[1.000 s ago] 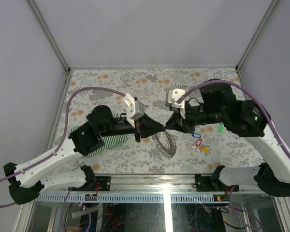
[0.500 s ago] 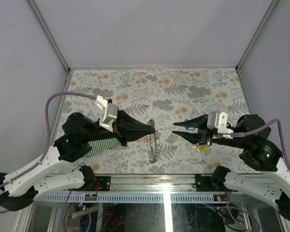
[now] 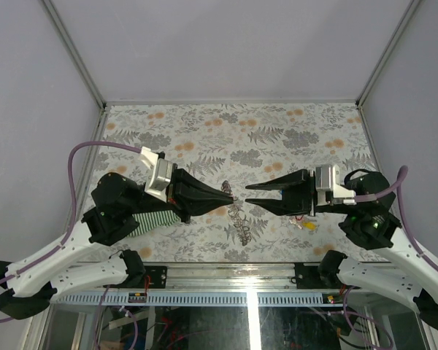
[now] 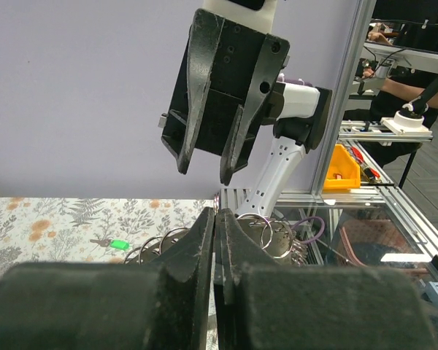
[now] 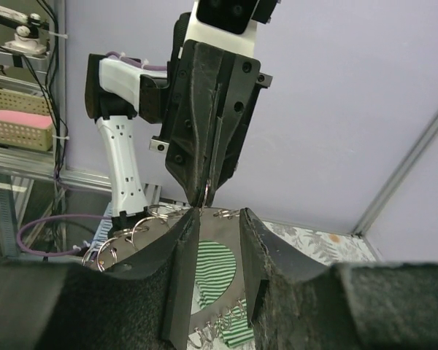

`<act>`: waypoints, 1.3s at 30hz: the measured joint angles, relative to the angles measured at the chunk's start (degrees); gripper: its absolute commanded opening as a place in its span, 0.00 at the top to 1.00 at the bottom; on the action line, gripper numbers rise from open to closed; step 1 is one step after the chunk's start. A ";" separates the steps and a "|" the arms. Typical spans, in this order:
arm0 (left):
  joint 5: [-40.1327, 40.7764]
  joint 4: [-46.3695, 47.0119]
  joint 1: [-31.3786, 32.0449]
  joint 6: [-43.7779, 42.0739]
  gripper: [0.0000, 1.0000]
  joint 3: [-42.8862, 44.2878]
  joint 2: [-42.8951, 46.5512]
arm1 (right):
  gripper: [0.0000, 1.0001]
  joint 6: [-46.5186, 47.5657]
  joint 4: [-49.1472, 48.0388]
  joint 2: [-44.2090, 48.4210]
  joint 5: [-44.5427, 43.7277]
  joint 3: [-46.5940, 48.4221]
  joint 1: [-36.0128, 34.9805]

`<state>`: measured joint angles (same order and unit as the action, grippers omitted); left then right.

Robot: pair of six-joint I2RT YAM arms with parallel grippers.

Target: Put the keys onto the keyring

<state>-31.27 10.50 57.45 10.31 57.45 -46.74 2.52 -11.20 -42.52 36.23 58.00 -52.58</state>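
Top view: left gripper (image 3: 230,195), fingers together, pinches the upper end of the keyring (image 3: 239,220), which trails over the floral table (image 3: 204,124). Right gripper (image 3: 248,197) faces it, fingers apart and bare. Keys (image 3: 306,224) lie beside the right wrist.
Left wrist: green key (image 4: 118,245) lies on the table.
Right wrist: ring loops hang below the left tips, with the green striped cloth (image 5: 215,273) behind.

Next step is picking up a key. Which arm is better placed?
Right. The right gripper is open and empty, and the keys lie on the table on its side, just beneath the arm. The left gripper is shut on the keyring, so it is occupied.
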 measured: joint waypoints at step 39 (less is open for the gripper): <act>-0.94 2.67 0.00 0.02 0.74 -0.26 -2.05 | 1.00 1.01 -0.02 -3.26 5.88 0.13 0.00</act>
<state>-32.21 13.17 57.45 10.33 57.19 -48.80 3.53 -11.22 -45.78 42.11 58.13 -52.58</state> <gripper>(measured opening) 0.158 0.009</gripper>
